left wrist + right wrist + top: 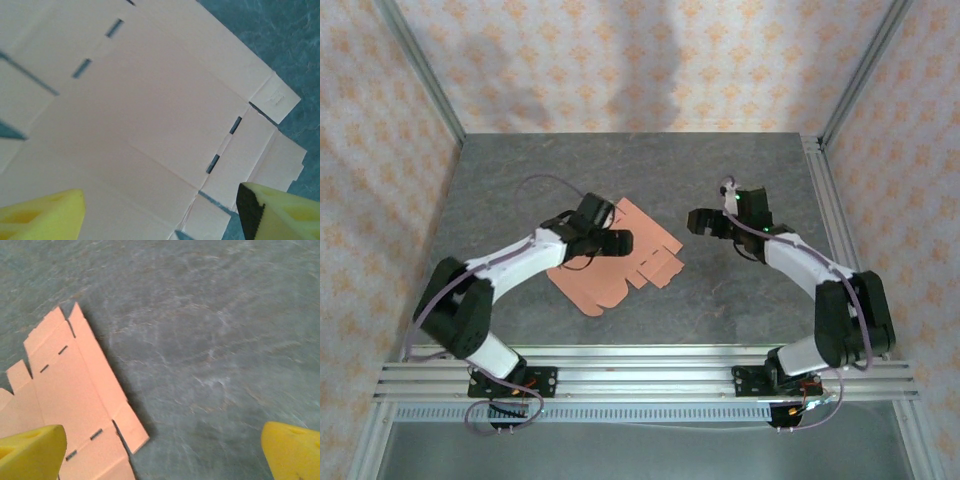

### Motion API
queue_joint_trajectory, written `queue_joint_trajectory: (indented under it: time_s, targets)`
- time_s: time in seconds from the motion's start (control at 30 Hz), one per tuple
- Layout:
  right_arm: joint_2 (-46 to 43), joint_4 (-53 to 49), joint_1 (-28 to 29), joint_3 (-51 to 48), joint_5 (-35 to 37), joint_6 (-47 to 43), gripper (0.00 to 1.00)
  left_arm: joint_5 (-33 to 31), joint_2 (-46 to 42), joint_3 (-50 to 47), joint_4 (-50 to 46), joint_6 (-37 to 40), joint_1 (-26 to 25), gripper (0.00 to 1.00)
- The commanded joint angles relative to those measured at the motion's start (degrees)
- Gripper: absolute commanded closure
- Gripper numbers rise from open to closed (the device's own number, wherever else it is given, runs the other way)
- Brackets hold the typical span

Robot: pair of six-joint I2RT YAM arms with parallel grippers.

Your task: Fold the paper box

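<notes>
Fingers of the left gripper are spread wide and hold nothing, poised over the box. The box lies as a flat, unfolded salmon sheet on the tabletop, just toward 9 o'clock of its centre. In the top view this gripper covers the sheet's 10 o'clock part; it does not touch the card. At 3 o'clock of the sheet, apart from it, the right gripper hangs over bare tabletop. Its yellow fingers are likewise spread, with the sheet's slotted flaps at their 9 o'clock.
</notes>
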Motion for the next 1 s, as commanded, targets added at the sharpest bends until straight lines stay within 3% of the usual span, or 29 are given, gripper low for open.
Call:
queue_joint_trajectory:
  time_s: [0.0, 0.17, 0.33, 0.67, 0.97]
  targets:
    - [4.75, -1.72, 2.55, 5.46, -3.12, -3.04, 0.01, -2.45, -3.38, -6.41, 2.62, -8.83, 3.97, 0.25]
    - [14.1, -5.93, 4.67, 14.26, -4.52, -3.33, 0.01, -0.56, -4.12, -12.18, 2.64, -13.27, 7.52, 0.37]
    - [22.95, -14.24, 5.21, 23.04, -7.2, -3.9, 0.0, 0.58, 0.31, -12.27, 0.92, -12.56, 8.75, 0.46]
    - [34.43, -20.14, 5.39, 32.93, -20.1, -7.62, 0.28, -0.75, 6.35, -13.29, -1.58, -8.91, 10.21, 0.54]
    - [40.28, -18.28, 5.39, 37.69, -28.22, -8.22, 0.56, 0.62, 7.97, -12.63, -1.06, -7.84, 10.34, 0.54]
